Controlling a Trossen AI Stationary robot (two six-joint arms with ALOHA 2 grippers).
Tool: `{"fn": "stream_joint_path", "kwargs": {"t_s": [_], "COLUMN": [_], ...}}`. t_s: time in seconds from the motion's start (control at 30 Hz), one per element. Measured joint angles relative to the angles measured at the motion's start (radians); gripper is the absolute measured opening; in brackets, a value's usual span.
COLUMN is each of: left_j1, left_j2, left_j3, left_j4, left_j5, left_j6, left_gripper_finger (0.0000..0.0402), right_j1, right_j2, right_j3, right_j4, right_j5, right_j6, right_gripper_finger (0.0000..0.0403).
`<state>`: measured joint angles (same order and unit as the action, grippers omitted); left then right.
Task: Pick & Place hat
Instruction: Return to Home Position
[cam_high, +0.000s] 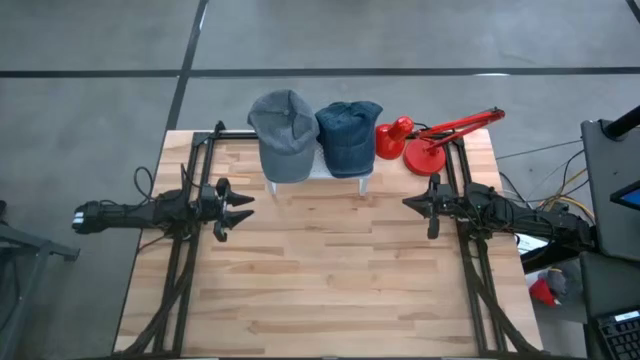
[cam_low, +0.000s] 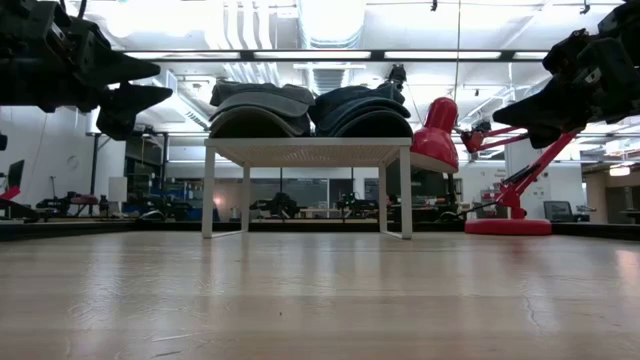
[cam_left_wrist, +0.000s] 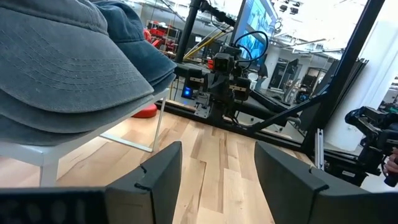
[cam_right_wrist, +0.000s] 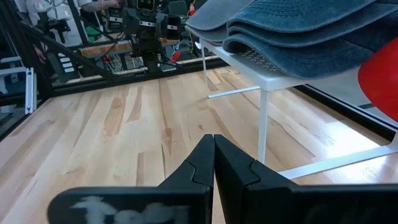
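Gray caps (cam_high: 283, 135), blue caps (cam_high: 349, 135) side by side on shelf (cam_high: 318, 168), long axes parallel, brims toward table centre. Left gripper (cam_high: 240, 212) agape, right gripper (cam_high: 408, 203) pinched closed, both empty.

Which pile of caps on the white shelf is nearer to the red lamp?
The blue pile: it sits beside the lamp; the gray pile lies at the other end of the shelf.

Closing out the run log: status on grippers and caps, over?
Left gripper open, empty, table's left side. Right gripper shut, empty, right side. Gray caps stacked on shelf beside blue caps. Nothing in the way.
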<state>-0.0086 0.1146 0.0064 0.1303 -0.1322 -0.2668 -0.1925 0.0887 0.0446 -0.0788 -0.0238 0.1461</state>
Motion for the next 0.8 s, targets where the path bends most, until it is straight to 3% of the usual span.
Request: {"fn": "stream_joint_path", "kwargs": {"t_s": [0.8], "left_j1": [-0.001], "left_j2": [0.0], "left_j3": [0.0], "left_j4": [0.0], "left_j5": [0.001], "left_j6": [-0.002], "left_gripper_finger": [0.0204], "right_j1": [0.0], "right_j2": [0.0], "right_j3": [0.0], "right_j4": [0.0], "right_j5": [0.0], "right_j6": [0.019], "right_gripper_finger": [0.0008]}}
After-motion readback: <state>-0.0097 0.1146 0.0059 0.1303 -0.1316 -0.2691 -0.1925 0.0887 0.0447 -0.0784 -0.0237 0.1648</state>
